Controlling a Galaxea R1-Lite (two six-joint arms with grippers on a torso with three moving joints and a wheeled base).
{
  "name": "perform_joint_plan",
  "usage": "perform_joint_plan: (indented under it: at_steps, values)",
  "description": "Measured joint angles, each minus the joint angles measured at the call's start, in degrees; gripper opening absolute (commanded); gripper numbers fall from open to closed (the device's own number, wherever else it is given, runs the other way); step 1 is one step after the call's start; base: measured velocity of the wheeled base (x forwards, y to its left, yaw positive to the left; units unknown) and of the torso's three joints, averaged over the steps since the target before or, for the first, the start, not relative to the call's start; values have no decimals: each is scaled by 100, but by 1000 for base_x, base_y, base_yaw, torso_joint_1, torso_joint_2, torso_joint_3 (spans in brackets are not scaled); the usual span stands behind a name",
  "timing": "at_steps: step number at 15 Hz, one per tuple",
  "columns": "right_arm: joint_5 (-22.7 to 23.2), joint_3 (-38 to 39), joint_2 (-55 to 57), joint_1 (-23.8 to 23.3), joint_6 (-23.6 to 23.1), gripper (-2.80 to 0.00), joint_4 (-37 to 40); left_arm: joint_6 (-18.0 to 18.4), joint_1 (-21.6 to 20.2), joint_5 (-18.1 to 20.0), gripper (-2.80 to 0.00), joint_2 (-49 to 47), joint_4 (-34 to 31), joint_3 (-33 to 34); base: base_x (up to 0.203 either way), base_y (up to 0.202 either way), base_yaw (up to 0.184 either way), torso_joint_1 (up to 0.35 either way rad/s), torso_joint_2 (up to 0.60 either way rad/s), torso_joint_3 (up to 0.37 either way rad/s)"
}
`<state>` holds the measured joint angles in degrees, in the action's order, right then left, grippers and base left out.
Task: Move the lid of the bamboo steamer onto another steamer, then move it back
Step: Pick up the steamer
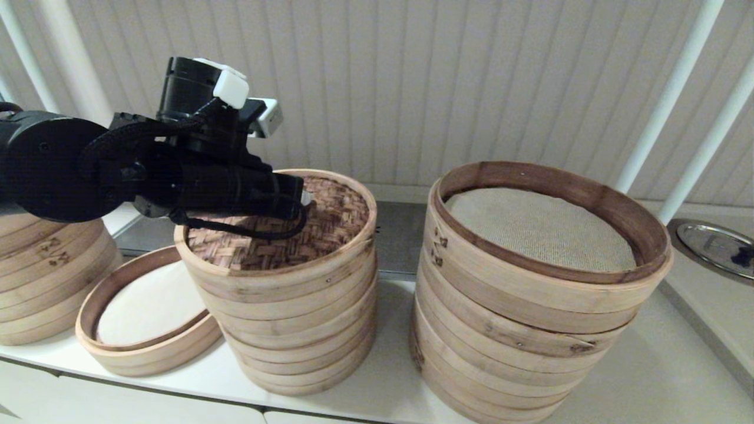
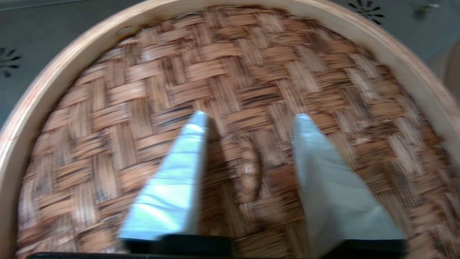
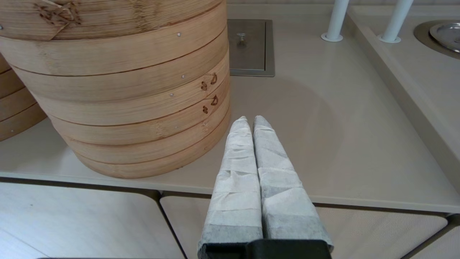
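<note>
Far-left stack (image 1: 41,277): a pile of pale rings with dark branded marks at the counter's (image 1: 660,377) left edge, partly hidden behind the left arm – not part of the present step, I judge.
Low steamer (image 1: 147,330): one shallow ring, white liner showing, uncovered; it leans against the middle stack, one side propped up off the counter.
Middle stack (image 1: 300,330): about five pale rings; this is the other steamer, and it is capped now.
Lid (image 1: 330,221): the reddish-brown woven lid sits level on the middle stack, its pale rim lining up with the rings below.
Left tool (image 2: 248,118): directly above the lid's centre, the two fingers spread apart, one on each side of the small loop handle (image 2: 249,172) – placed so that closing would pinch the loop. It grips nothing; whether the tips touch the weave I cannot tell.
Stage: either just set down or about to be lifted for the return.
Wide stack (image 1: 530,330): taller, beige mesh liner, uncovered, just beside the middle stack.
Right tool (image 3: 249,120): parked low before the counter's front edge near the wide stack, fingers pressed together, empty.
</note>
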<state>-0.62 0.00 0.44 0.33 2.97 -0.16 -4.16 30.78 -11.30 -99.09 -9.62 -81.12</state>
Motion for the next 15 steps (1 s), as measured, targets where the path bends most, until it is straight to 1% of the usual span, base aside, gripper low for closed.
perform_joint_plan:
  at_steps: [8,15]
  values:
    - [1,0,0,0,0,-280,0,-20,-11,-7,-280,128,113,202,0,0,0,0,0,0]
    - [0,0,0,0,0,-280,0,-96,-9,-18,-280,162,85,-112,0,0,0,0,0,0]
